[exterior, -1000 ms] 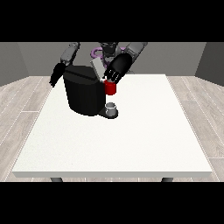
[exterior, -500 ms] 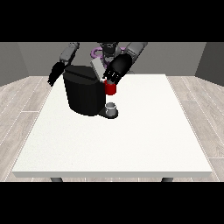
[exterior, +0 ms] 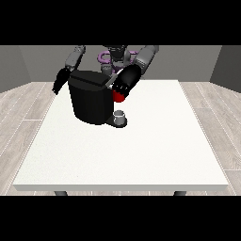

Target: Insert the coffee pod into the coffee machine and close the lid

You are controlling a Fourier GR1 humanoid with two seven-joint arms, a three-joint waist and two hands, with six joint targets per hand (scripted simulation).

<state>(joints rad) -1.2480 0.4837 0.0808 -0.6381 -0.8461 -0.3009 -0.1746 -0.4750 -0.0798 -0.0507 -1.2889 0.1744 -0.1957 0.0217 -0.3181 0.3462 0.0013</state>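
Front view across the white table (exterior: 141, 155), with the robot (exterior: 115, 54) small at the far edge and both arms reaching toward the coffee machine (exterior: 92, 101). The coffee machine is a black, roughly cylindrical body standing on the table left of the table's centre line and toward the robot's side; its top surface slopes, and a flat black base projects from its lower right. On that base, just beside the machine's right flank, stands a small grey cup-like thing (exterior: 120, 116); whether this grey thing is the coffee pod cannot be told from this view. A red thing at the machine (exterior: 118, 96) shows at the machine's upper right, above the grey thing and apart from it. The hand at the view's right (exterior: 124, 84) lies at the machine's upper right corner, directly above the red thing and touching or overlapping it in this view; the hand appears as a dark mass, and whether its fingers are spread, pressed together or pinching anything cannot be told. The hand at the view's left (exterior: 60, 81) hangs just left of the machine's top edge, near it but apart from it, pointing downward toward the table; the lie of its fingers likewise cannot be told. Behind the machine, between the two arms, a purple ring-shaped part (exterior: 104, 57) of the robot's torso is visible.
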